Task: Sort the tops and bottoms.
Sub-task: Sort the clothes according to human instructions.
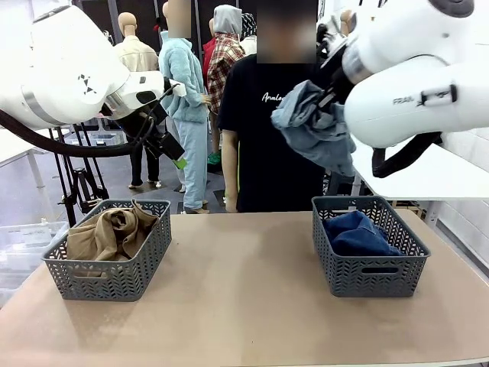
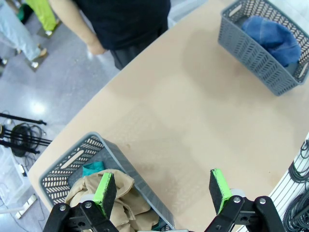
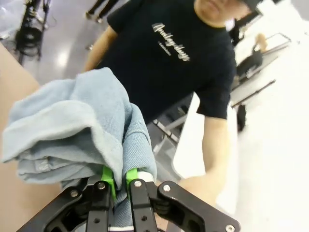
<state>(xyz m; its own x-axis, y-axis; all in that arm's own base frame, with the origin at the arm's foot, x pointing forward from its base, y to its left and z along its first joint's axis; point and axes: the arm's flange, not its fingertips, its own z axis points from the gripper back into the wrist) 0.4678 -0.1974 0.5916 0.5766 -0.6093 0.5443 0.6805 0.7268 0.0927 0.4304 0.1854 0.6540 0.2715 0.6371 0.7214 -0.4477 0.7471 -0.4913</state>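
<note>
**Right claw grips pale denim aloft; left claw released over left basket**

The right claw (image 3: 116, 186) is clenched on the pale denim (image 3: 82, 130). Its green pads (image 3: 107, 175) pinch a fold of the cloth, and the rest of the garment bunches above and around the fingers. In the front view the pale denim (image 1: 313, 126) hangs from the right arm high above the worktop (image 1: 244, 298), in front of the person (image 1: 271, 122) in a black T-shirt who stands at the far side. The garment is above and slightly left of the right basket (image 1: 370, 248).

The left claw (image 2: 163, 191) is released; its jaws stand wide apart with nothing between them. In the front view the left claw (image 1: 174, 157) is raised above the left basket (image 1: 111, 252), clear of it.

The left basket (image 2: 72, 162) holds the tan shirt (image 2: 123, 200), which lies crumpled and rises above the rim. A strip of teal cloth (image 2: 91, 168) shows beside the tan shirt in the same basket. In the front view the tan shirt (image 1: 111, 229) is heaped against the basket's front and right walls.

The right basket (image 2: 260, 41) holds the dark denim (image 2: 273, 36), folded loosely. In the front view the dark denim (image 1: 355, 233) fills the middle of the basket.

The two baskets stand well apart on the worktop, with bare surface between them.
</note>
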